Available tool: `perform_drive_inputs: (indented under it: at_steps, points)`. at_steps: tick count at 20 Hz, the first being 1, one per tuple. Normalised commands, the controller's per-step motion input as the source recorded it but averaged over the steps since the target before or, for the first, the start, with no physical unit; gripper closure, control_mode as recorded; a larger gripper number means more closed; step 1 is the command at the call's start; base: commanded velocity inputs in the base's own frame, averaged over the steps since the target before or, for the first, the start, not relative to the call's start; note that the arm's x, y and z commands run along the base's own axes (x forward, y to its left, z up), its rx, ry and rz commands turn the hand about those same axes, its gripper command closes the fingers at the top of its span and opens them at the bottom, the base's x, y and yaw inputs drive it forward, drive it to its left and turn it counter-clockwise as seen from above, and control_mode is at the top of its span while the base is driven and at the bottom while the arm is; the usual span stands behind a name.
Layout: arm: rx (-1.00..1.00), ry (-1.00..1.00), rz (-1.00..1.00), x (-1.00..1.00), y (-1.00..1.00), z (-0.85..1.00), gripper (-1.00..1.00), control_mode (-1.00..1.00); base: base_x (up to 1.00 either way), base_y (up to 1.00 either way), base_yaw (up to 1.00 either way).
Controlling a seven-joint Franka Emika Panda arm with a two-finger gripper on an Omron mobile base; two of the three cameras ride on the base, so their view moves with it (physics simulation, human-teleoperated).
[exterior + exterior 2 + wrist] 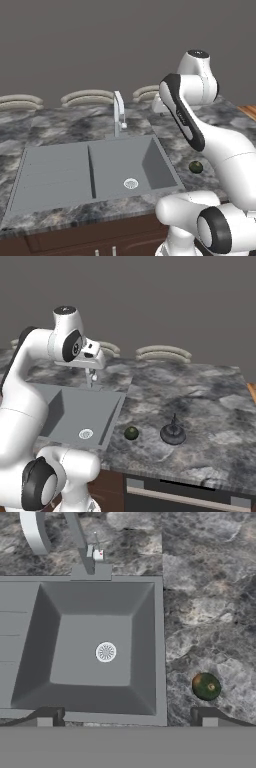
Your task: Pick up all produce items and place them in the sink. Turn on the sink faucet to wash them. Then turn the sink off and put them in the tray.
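In the hand view the gripper [127,718] stands wide open and empty at the bottom, the produce item [206,686] lower right on the bench [210,587] beside the sink [159,637].

No words, labels, brand marks or numbers can be read anywhere — not on the sink [55,175], the faucet [119,112], the round green fruit [206,686] or the dark object with the thin stem. The marbled counter [200,401] carries only its grey veining — no signs.
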Motion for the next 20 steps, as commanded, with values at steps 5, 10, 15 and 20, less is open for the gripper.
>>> perform_drive_inputs:
  at_steps: [5,10,15,20]
  points:
    - [0.00,0.00,0.00,0.00,0.00,0.00,-1.00,1.00,0.00,-0.09,0.00]
    - [0.00,0.00,0.00,0.00,0.00,0.00,-1.00,1.00,0.00,-0.17,0.00]
    - [0.01,0.00,0.00,-0.01,-0.42,0.00,-1.00,-1.00,0.00,-0.17,0.00]
    - [0.04,0.00,0.00,-0.02,-0.82,0.00,-1.00,-1.00,0.00,0.00,0.00]
